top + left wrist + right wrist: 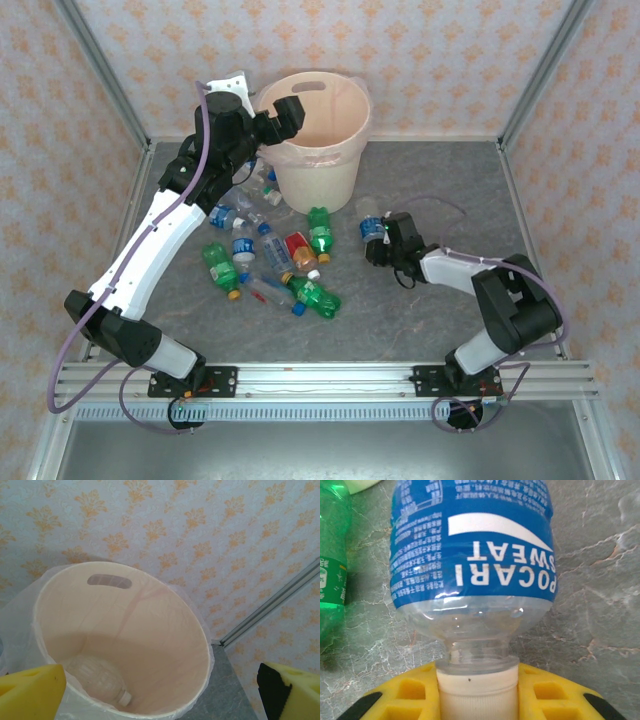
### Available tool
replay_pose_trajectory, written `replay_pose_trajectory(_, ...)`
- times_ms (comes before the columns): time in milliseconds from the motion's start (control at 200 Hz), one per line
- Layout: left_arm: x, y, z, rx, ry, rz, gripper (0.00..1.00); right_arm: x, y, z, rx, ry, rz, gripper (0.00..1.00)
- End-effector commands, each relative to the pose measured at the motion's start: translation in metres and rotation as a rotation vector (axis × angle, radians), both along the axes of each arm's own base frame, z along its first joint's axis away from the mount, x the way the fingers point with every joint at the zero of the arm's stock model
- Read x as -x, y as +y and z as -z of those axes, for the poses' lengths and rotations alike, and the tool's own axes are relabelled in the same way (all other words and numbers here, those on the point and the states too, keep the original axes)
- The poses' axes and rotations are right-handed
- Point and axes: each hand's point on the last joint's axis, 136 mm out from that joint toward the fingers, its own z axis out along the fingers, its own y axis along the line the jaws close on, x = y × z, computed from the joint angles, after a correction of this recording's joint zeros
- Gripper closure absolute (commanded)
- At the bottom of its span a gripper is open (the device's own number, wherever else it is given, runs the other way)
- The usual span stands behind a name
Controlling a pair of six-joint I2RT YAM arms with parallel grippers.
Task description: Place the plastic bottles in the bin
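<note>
- Bin point(316, 172): cream bucket with a thin clear liner, upper centre of the top view. It stands upright on the grey tabletop point(450, 190), mouth open to take drops.
- Left hand point(284, 113): poised over the bin's left rim, yellow fingers point(30, 692) spread fully apart and gripping nothing. The stance suits a release above the mouth.
- Clear bottle point(97, 680): on its side on the bin floor, lower left of the left wrist view, pale cap toward the camera.
- Right hand point(477, 694): right of centre in the top view, low at the tabletop, closed tight on a white cap point(476, 680).
- Pocari Sweat bottle point(470, 555): blue label, lying on the tabletop with its neck toward the right hand. Taking it by the cap likely gives a narrow, firm hold for the lift.
- Loose bottles point(270, 260): green and clear, clustered centre-left of the top view, just below the bin, not yet collected.
- Green bottle point(330, 580): left edge of the right wrist view, beside the held bottle but apart from it.
</note>
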Motion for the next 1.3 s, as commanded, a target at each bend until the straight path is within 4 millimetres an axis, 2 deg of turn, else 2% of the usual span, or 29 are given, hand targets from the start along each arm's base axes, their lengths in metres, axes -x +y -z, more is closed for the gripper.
replay_pose_trajectory(0, 0.001, 0.000, -0.020, 0.048, -0.053, 0.014, 0.01, -0.003, -0.010, -0.020, 0.008, -0.072, 0.046, 0.79)
replay_pose_trajectory(135, 0.001, -0.007, -0.025, 0.078, -0.064, 0.044, 0.01, -0.002, -0.019, -0.041, 0.011, -0.133, 0.079, 0.79)
replay_pose_trajectory(335, 0.000, -0.017, -0.037, 0.139, -0.086, 0.094, 0.01, -0.004, -0.029, -0.095, 0.019, -0.289, 0.108, 0.80)
replay_pose_trajectory(395, -0.002, -0.024, -0.039, 0.158, -0.076, 0.124, 0.01, -0.005, -0.027, -0.108, 0.043, -0.334, 0.098, 0.80)
replay_pose_trajectory(405, -0.003, -0.026, -0.038, 0.161, -0.071, 0.130, 0.01, -0.005, -0.027, -0.117, 0.038, -0.359, 0.098, 0.80)
replay_pose_trajectory(445, -0.004, -0.031, -0.038, 0.168, -0.064, 0.152, 0.02, -0.005, -0.025, -0.133, 0.053, -0.409, 0.093, 0.80)
replay_pose_trajectory(566, -0.008, -0.046, -0.035, 0.208, -0.022, 0.219, 0.04, -0.003, -0.016, -0.168, 0.085, -0.515, 0.068, 0.80)
replay_pose_trajectory(776, -0.008, -0.078, -0.010, 0.234, 0.092, 0.365, 0.04, 0.001, 0.004, -0.218, 0.102, -0.654, 0.023, 0.80)
replay_pose_trajectory(1076, 0.004, -0.113, 0.023, 0.183, 0.189, 0.469, 0.05, 0.010, 0.028, -0.260, 0.081, -0.756, -0.013, 0.81)
replay_pose_trajectory(1296, 0.014, -0.138, 0.040, 0.158, 0.244, 0.543, 0.06, 0.018, 0.041, -0.269, 0.084, -0.779, -0.048, 0.81)
